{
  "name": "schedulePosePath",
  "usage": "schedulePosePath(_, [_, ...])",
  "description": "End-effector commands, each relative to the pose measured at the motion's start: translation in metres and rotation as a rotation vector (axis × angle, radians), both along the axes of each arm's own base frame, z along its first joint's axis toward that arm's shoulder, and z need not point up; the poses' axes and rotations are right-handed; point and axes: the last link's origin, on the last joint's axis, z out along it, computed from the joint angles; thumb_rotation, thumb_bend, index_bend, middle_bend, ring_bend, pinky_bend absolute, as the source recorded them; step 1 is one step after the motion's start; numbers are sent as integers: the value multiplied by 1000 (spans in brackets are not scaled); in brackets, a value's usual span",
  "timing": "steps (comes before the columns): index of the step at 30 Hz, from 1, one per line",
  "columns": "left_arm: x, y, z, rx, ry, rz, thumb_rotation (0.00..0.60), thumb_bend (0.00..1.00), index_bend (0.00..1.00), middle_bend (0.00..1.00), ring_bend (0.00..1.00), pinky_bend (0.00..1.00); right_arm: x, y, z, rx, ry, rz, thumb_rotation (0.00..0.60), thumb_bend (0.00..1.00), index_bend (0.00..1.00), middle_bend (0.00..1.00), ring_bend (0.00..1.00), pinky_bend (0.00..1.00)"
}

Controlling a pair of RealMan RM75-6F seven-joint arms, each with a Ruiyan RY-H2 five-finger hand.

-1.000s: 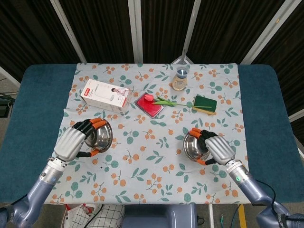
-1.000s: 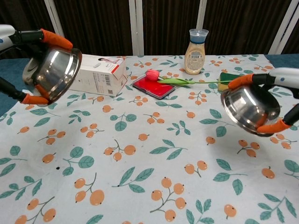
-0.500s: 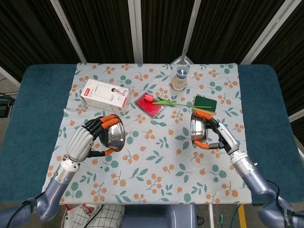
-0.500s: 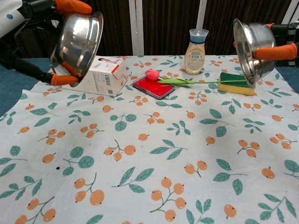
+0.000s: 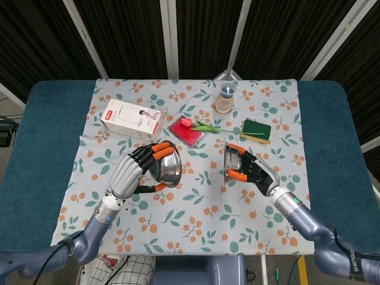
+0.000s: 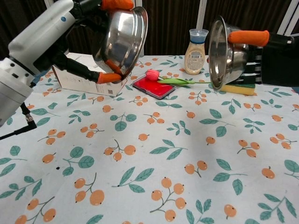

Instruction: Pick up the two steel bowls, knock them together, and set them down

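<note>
1. Both of our arms have swung inward since half a second ago, bringing the two bowls nearer the middle of the surface and closer to each other, though a gap remains between them.
2. Our left hand grips the left round steel bowl, orange-tipped fingers over the top of the rim and one under the lower edge; the bowl is lifted and tilted so its opening faces right.
3. Our right hand grips the right round steel bowl the same way, with one finger across the top rim; this bowl is turned almost on edge, its opening facing left toward the other.
4. Below and behind the raised bowls, on the white cloth printed with orange fruit and green leaves, we see a white rectangular carton, a flat red pad with a pink tulip lying across it, a clear bottle of pale liquid, and a green and yellow sponge.
</note>
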Motion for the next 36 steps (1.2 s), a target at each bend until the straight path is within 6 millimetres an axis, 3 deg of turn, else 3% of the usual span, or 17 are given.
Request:
schedulePosePath(1, [6, 3, -7, -12, 8, -1, 600, 484, 420, 586, 474, 733, 11, 3, -3, 24, -16, 13, 600, 464, 1000, 985, 1000, 1000])
schedulePosePath(11, [27, 6, -27, -37, 24, -22, 600, 485, 421, 586, 474, 733, 37, 24, -9, 48, -45, 55, 600, 463, 1000, 985, 1000, 1000])
schedulePosePath(19, [43, 4, -39, -52, 13, -46, 600, 484, 421, 586, 474, 733, 48, 26, -12, 50, -51, 61, 600, 464, 1000, 985, 1000, 1000])
schedulePosePath(28, [50, 7, -46, -53, -3, -32, 600, 486, 420, 587, 474, 733, 43, 23, -12, 51, -37, 41, 600, 466, 1000, 985, 1000, 1000])
schedulePosePath(36, [44, 9, -28, 10, 4, -59, 600, 490, 421, 587, 474, 733, 28, 12, -1, 35, -26, 1, 600, 467, 1000, 985, 1000, 1000])
